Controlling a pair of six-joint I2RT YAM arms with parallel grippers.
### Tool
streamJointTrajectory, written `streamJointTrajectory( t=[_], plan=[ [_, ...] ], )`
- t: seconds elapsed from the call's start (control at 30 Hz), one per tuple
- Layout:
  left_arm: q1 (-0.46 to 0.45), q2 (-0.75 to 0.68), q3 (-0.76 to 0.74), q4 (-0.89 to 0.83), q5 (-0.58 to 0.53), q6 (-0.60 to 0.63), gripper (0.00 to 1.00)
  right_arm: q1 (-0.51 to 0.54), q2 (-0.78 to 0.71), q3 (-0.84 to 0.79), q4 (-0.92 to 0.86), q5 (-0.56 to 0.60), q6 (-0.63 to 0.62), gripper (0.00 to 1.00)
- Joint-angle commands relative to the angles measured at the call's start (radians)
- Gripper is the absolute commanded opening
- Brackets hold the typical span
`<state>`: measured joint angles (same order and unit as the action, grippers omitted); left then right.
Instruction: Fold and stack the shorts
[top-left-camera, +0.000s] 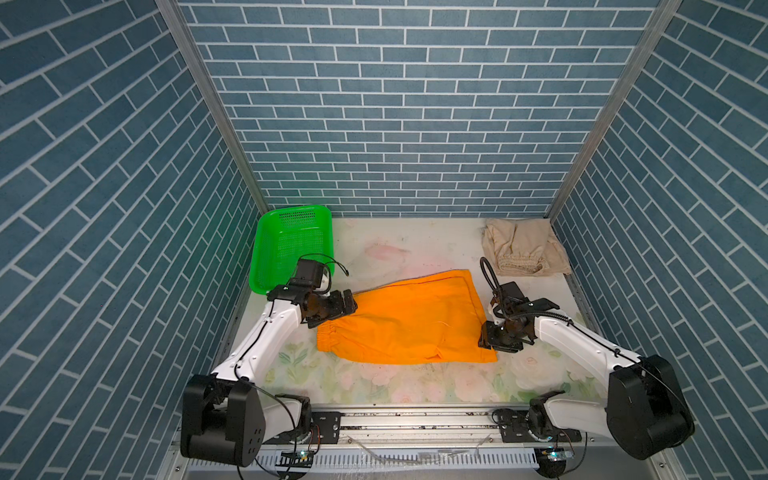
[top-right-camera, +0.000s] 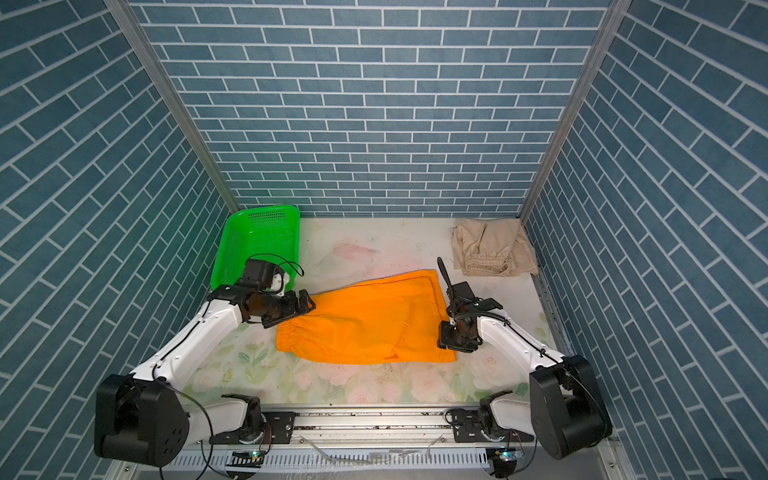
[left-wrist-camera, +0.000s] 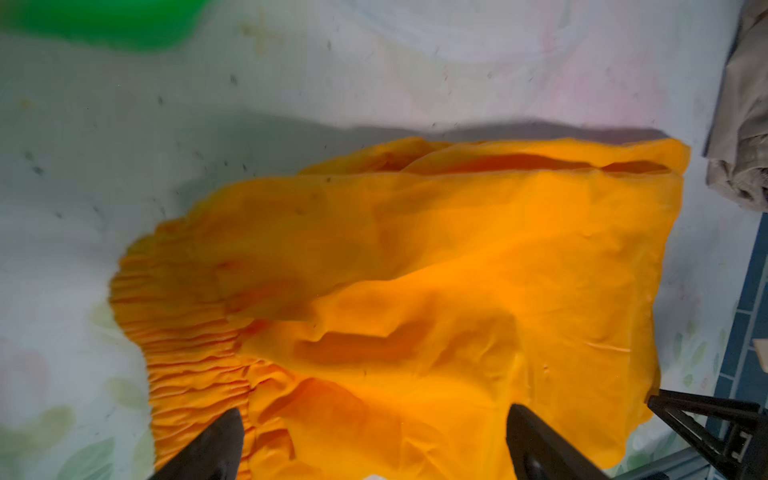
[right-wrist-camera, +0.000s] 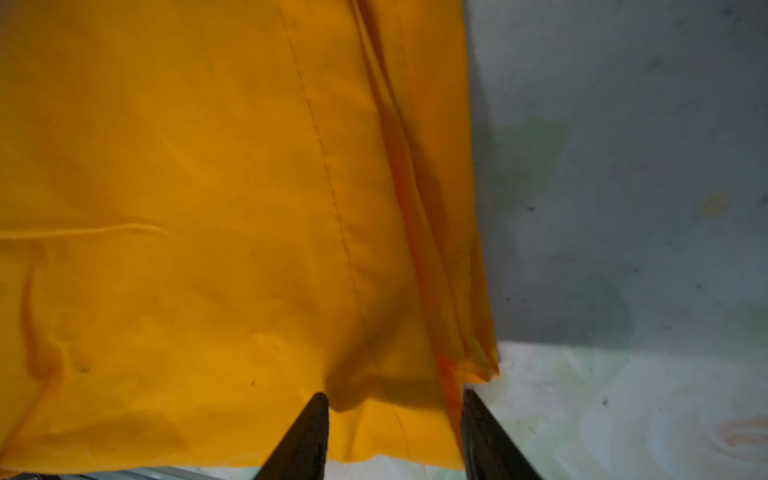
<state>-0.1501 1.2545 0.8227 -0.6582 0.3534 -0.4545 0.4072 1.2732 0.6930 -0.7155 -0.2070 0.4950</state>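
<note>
Left gripper: fingers spread wide, holding nothing, over the waistband end of the orange shorts. Right gripper: fingers parted, hem corner lying between them, not clamped. Orange shorts lie flat mid-way across the floral table. Beige shorts bunched in far right corner; green basket far left

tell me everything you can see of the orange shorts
The orange shorts are thin, bright cloth, lying folded flat on the middle of the table, slightly wrinkled. The gathered elastic waistband is by the left tool, the stitched leg hems by the right tool. Both tools are open at those ends, gripping nothing.
</note>
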Motion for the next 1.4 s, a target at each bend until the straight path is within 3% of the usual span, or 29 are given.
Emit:
streamJointTrajectory(
  t=[0.0, 0.07, 0.2, 0.23, 0.5, 0.7, 0.77, 0.87, 1.0, 1.13, 1.37],
  plan=[
    [-0.004, 0.006, -0.056, 0.167, 0.032, -0.046, 1.0, 0.017, 0.021, -0.015, 0.061, -0.004, 0.062, 0.5],
    [-0.005, 0.017, -0.067, 0.195, 0.029, -0.046, 1.0, 0.018, 0.025, -0.018, 0.072, 0.005, 0.062, 0.39],
    [-0.006, 0.035, -0.09, 0.226, 0.018, -0.031, 1.0, 0.019, 0.006, -0.004, 0.058, 0.033, 0.064, 0.03],
    [-0.006, 0.042, -0.097, 0.231, 0.012, -0.024, 1.0, 0.018, -0.003, 0.008, 0.033, 0.047, 0.062, 0.0],
    [-0.006, 0.136, -0.148, 0.253, -0.05, -0.015, 1.0, 0.02, -0.093, 0.121, -0.22, 0.192, 0.047, 0.0],
    [-0.006, 0.159, -0.162, 0.256, -0.077, 0.015, 1.0, 0.021, -0.102, 0.125, -0.28, 0.235, 0.088, 0.0],
    [-0.006, 0.168, -0.161, 0.252, -0.073, 0.023, 1.0, 0.017, -0.062, 0.125, -0.284, 0.231, 0.104, 0.22],
    [-0.006, 0.162, -0.143, 0.232, -0.052, 0.027, 1.0, 0.017, -0.004, 0.127, -0.294, 0.214, 0.111, 0.28],
    [-0.008, 0.109, -0.068, 0.135, -0.016, 0.028, 1.0, 0.019, -0.076, 0.169, -0.285, 0.218, 0.114, 0.38],
    [-0.019, 0.04, 0.053, 0.006, 0.003, 0.035, 1.0, 0.029, -0.149, 0.226, -0.207, 0.186, 0.09, 0.41],
    [-0.04, -0.003, 0.11, 0.002, 0.016, 0.02, 1.0, 0.12, -0.05, 0.244, 0.016, 0.144, 0.104, 0.39]
  ],
)
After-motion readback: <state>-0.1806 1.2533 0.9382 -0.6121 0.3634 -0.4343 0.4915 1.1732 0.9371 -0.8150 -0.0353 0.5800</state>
